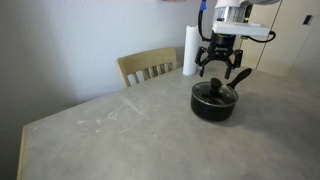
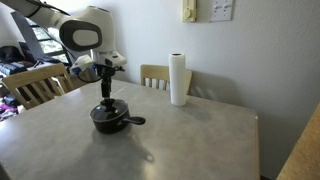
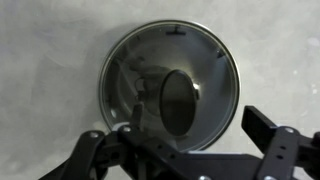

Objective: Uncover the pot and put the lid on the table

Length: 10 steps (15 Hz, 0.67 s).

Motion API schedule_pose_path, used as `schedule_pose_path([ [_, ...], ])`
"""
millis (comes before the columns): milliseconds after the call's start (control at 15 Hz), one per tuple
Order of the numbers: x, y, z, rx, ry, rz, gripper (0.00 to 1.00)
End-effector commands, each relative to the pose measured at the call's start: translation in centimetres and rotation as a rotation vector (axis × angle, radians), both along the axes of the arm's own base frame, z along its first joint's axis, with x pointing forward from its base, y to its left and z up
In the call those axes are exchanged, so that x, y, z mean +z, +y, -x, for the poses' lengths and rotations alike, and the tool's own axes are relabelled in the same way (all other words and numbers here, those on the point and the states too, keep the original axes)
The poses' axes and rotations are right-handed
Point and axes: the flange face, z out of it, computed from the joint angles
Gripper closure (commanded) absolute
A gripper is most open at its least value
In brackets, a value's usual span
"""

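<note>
The black pot (image 1: pixel 212 108) stands on the grey table (image 1: pixel 120 130), its long handle (image 2: pixel 135 121) pointing sideways. The glass lid (image 3: pixel 150 60) with its black knob (image 3: pixel 180 100) sits on the pot and covers it. My gripper (image 1: pixel 222 74) hangs just above the lid with its fingers spread wide, open and empty. In the wrist view the fingers (image 3: pixel 180 135) straddle the lid's near edge, with the knob ahead of them. Both exterior views show the pot (image 2: pixel 108 122), the lid (image 2: pixel 108 109) and the gripper (image 2: pixel 104 88) over the table (image 2: pixel 190 140).
A white paper towel roll (image 1: pixel 190 50) stands behind the pot, also in an exterior view (image 2: pixel 178 78). A wooden chair (image 1: pixel 148 66) stands at the table's far edge. Another chair (image 2: pixel 35 85) stands at the side. Bare tabletop surrounds the pot.
</note>
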Motion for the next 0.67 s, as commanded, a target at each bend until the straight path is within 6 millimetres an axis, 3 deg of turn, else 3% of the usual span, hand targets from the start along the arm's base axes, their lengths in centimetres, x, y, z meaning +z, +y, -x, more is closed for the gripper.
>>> schedule_pose_path([
  [0, -1.2, -0.4, -0.3, 0.058, 0.015, -0.011, 0.00],
  [467, -1.3, 1.1, 0.6, 0.065, 0.027, 0.039, 0.00],
  [533, -1.4, 1.2, 0.7, 0.066, 0.027, 0.046, 0.06],
  [600, -1.4, 1.4, 0.7, 0.065, 0.030, 0.050, 0.26],
])
